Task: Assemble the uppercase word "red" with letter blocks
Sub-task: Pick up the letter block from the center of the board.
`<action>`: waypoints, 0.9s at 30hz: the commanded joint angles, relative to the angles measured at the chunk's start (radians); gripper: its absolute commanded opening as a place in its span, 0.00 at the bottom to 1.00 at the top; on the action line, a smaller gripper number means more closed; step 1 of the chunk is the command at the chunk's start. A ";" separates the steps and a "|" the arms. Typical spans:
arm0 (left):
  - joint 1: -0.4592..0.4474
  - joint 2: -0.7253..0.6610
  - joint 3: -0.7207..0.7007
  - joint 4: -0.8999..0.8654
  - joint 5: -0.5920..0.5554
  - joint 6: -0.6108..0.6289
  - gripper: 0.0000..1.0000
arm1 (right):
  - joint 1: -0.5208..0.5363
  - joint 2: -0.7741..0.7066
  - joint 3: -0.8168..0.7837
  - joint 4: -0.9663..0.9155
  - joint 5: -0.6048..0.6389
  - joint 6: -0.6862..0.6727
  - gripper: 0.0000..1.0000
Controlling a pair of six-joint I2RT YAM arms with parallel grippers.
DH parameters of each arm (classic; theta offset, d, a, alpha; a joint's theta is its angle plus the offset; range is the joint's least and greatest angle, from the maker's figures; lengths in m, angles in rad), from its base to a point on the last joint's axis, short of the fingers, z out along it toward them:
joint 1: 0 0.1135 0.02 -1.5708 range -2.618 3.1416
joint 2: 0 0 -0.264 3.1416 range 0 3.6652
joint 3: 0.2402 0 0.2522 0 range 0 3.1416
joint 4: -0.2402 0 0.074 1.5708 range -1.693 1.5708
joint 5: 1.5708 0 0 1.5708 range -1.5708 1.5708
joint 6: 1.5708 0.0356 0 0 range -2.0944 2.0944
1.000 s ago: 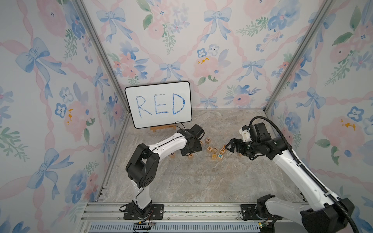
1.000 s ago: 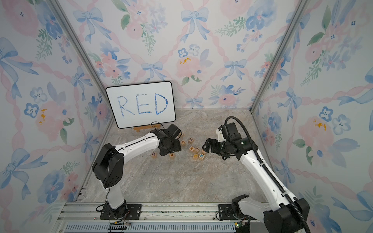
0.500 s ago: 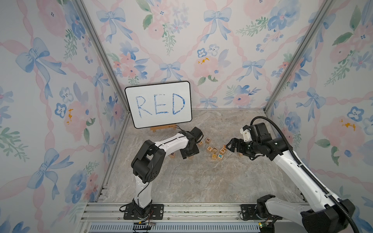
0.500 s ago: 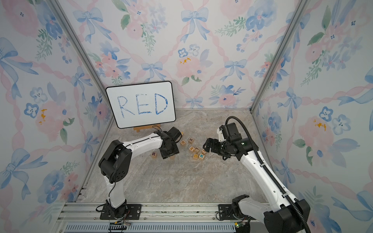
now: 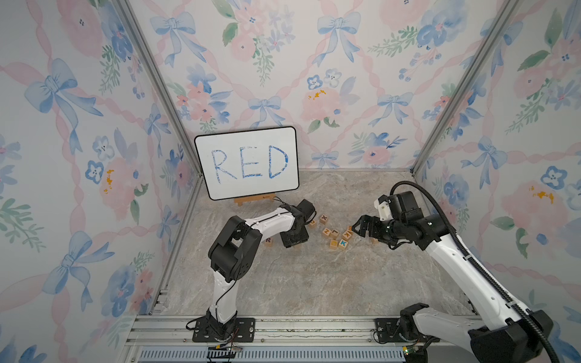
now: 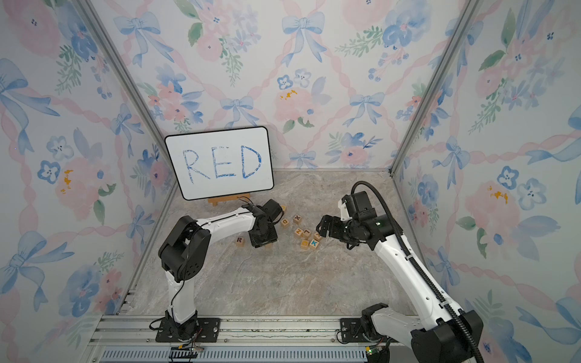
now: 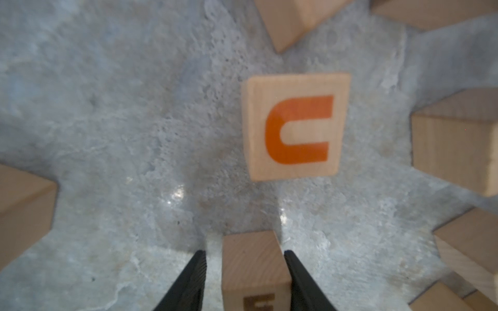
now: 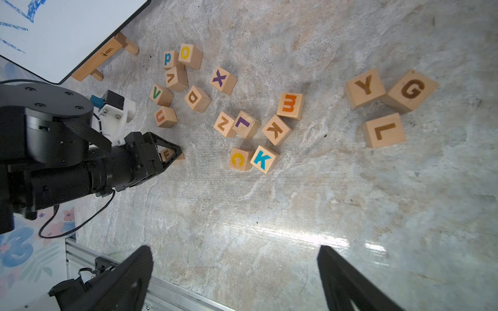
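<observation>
**Left claw straddling the E block beside the R**

The left claw [image 7: 244, 253] is pointing down at the counter [image 5: 314, 283] and straddling the E block [image 7: 253, 269], whose letter is only partly showing. One finger [image 7: 300, 282] is touching the block's side. The other is leaving a sliver of counter between itself and the wood, so the claw is not clamped.

The R block [image 6: 239, 240] is lying just beside this claw, on the side toward the left wall. The D block [image 8: 197, 98] is sitting farther back in the loose cluster, near the orange U block [image 7: 296, 126]. Bare counter is separating that U from the left claw.

The right claw [image 8: 234, 247] is hovering empty near the blue K block [image 8: 264, 159], its jaws standing wide apart.

The near half of the counter, toward the aluminium rail [image 5: 283, 327], is lying bare. The whiteboard [image 5: 246, 163] is standing in the back-left corner.
</observation>
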 commanded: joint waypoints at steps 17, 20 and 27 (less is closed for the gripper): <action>0.014 -0.035 -0.010 -0.026 -0.050 0.383 0.23 | -0.014 -0.015 -0.024 0.004 0.006 -0.003 0.97; 0.035 -0.058 -0.033 -0.031 -0.047 0.421 0.22 | -0.014 -0.011 -0.025 0.010 -0.002 0.002 0.97; 0.076 -0.088 -0.053 -0.048 -0.061 0.462 0.23 | -0.007 0.011 -0.016 0.018 -0.010 0.004 0.97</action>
